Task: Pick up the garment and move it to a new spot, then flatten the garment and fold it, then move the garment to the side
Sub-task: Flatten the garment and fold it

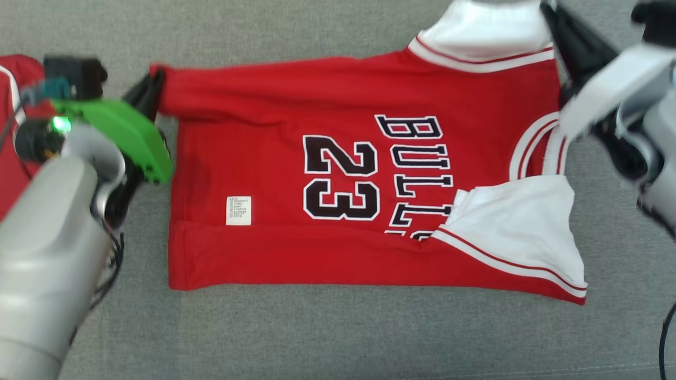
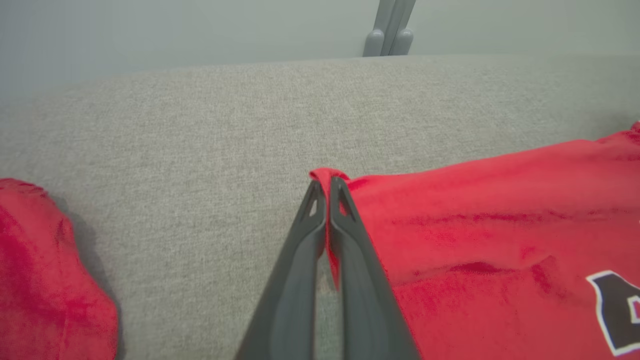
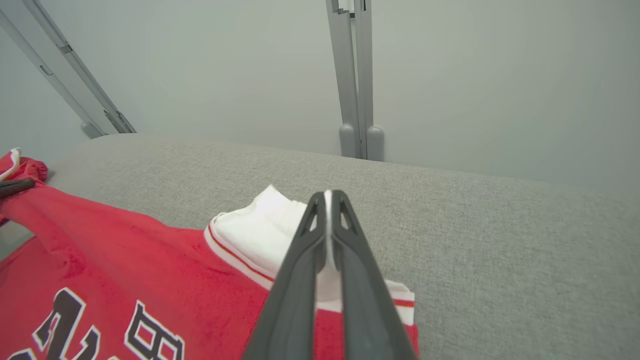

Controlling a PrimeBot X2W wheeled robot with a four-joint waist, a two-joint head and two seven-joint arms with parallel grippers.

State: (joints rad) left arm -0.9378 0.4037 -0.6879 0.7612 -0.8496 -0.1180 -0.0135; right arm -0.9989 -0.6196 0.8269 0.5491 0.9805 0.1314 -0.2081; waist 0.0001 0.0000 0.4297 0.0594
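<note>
- This looks like a robot test room or lab rather than a home.
- The tabletop (image 1: 338, 327) is covered edge to edge in plain grey woven fabric.
- Past its far edge stands a bare, pale grey wall (image 3: 500, 75).
- Paired upright grey metal frame posts (image 3: 355, 75) stand against that wall, and a slanted strut (image 3: 75, 85) leans further left.
- A pale robot forearm (image 1: 47, 237) with a green cover (image 1: 127, 137) reaches in on the left.

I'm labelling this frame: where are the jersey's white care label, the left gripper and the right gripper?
care label (image 1: 238, 210): head view, centre of white tag.
left gripper (image 2: 325, 184): left wrist view, between fingertips pinching jersey (image 2: 500, 225) corner.
right gripper (image 3: 328, 196): right wrist view, between fingertips clamping white cloth.
</note>
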